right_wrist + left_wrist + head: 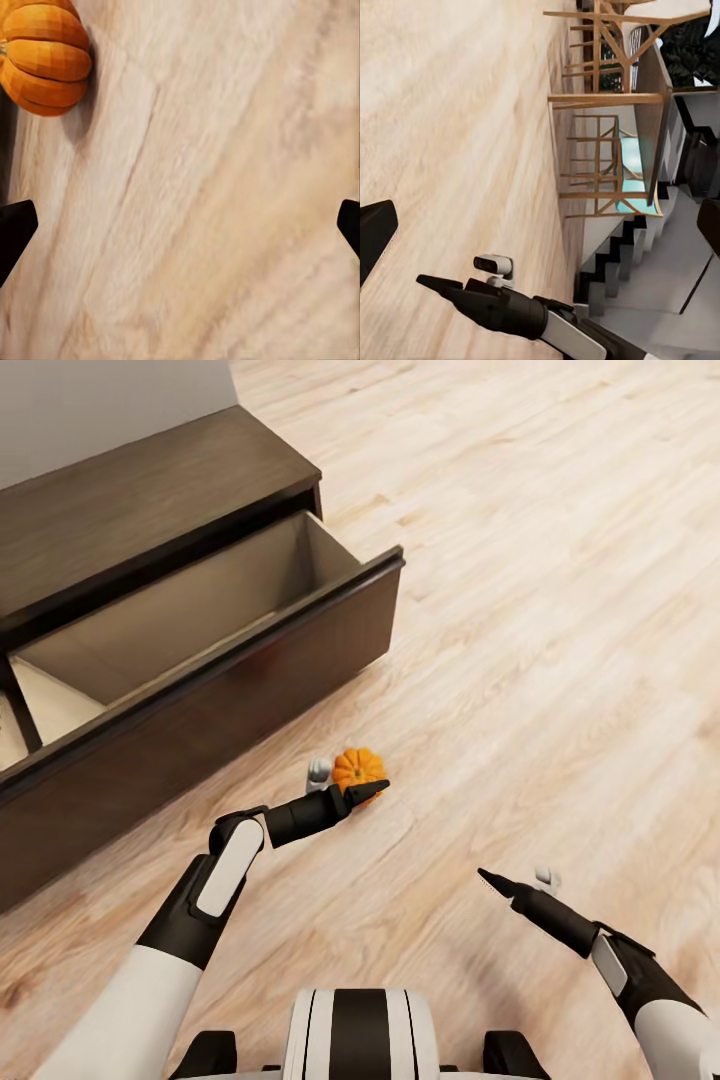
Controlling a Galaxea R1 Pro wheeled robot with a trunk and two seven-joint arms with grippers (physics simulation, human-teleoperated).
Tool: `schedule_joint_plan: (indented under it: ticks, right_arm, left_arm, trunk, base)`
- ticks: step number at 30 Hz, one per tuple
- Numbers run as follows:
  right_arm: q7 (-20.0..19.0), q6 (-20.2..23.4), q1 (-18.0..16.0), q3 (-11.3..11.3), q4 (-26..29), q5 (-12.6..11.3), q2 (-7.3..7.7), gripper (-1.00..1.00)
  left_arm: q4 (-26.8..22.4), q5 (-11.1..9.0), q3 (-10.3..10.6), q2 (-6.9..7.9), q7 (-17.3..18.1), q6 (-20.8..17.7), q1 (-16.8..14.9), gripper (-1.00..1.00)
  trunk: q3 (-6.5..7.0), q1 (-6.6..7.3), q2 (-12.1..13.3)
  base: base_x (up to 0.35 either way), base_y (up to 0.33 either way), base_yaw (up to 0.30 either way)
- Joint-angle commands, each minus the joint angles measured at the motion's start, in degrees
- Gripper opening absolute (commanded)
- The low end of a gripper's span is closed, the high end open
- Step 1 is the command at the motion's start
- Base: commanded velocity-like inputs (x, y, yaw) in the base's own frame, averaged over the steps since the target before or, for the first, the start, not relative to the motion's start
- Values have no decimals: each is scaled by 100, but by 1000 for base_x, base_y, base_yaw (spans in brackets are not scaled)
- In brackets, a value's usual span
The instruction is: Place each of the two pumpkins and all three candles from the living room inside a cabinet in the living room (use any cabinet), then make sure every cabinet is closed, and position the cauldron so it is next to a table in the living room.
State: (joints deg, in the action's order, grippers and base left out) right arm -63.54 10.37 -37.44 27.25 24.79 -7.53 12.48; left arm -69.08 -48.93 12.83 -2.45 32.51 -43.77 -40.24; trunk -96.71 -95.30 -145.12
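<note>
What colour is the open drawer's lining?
Pale beige inside the drawer, against the dark-brown cabinet; clearest in the head view.

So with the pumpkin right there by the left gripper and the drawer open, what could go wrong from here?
The round pumpkin sits on the bare floor; a nudge from the left gripper might roll it away. The open drawer front rises well above the pumpkin, so a low carry could hit it.
</note>
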Motion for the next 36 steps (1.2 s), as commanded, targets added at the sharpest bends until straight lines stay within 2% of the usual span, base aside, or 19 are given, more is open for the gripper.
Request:
schedule_joint_plan:
  ticks: [1,8,15,21,25,31,36]
  right_arm:
    - [5,0,0,0,0,1,0,100]
    - [264,-16,0,-5,0,6,-12,100]
    - [314,-25,0,-8,-8,6,-16,100]
    - [311,-27,0,-9,-4,6,-18,100]
    - [333,-32,0,-10,-1,7,-18,100]
    - [814,-41,0,-101,6,343,-12,100]
    - [1035,-44,0,-114,2,434,-15,100]
  left_arm:
    - [2,-1,0,0,0,0,0,100]
    - [-9,-22,9,-9,1,-1,6,100]
    - [-19,-29,10,-11,1,-4,23,100]
    - [-18,-86,9,-10,1,-7,54,100]
    - [-18,-122,18,-13,1,-8,69,100]
    - [-12,-126,35,-56,0,-9,94,100]
    - [-9,-133,31,-44,24,-5,95,100]
  trunk:
    - [0,0,0]
    - [0,0,0]
    - [0,0,0]
    - [0,0,0]
    - [0,0,0]
    - [0,0,0]
    - [0,0,0]
  base:
    - [218,-267,282]
    - [239,-255,282]
    - [224,-212,282]
    - [34,-34,262]
    - [2,-2,61]
    - [0,-23,131]
    - [27,-265,277]
